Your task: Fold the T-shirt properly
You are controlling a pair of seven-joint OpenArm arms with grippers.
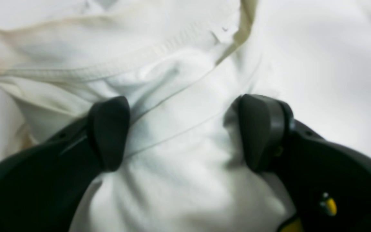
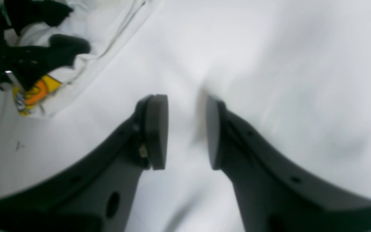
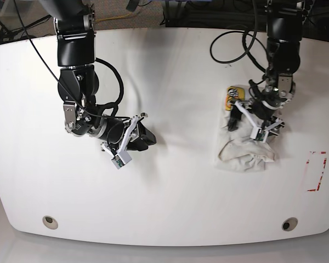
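1. The T-shirt (image 3: 245, 143) lies in a compact, lumpy bundle on the side of the white counter (image 3: 170, 66) where my left arm works, with a bit of its orange-yellow print (image 3: 234, 97) showing at the far edge.
2. My left claw (image 1: 184, 133) is down on that bundle, its pads spread wide. Hemmed layers of cloth bulge up between them. I judge it is pressing into or straddling the fabric, not pinching it.
3. My right claw (image 2: 187, 132) sits well apart from the shirt, over bare counter. Its pads stand a narrow gap apart with nothing between them.
4. Progress, as I judge it: the shirt has been gathered small, but it is no neat fold. The near edge sags in rumpled rolls, and the outline is uneven.
5. What is left: flatten the layers, square the edges and finish a tidy rectangle. That likely needs my right arm to come across and help.
6. I cannot tell whether the sleeves are tucked in; the folds hide them.
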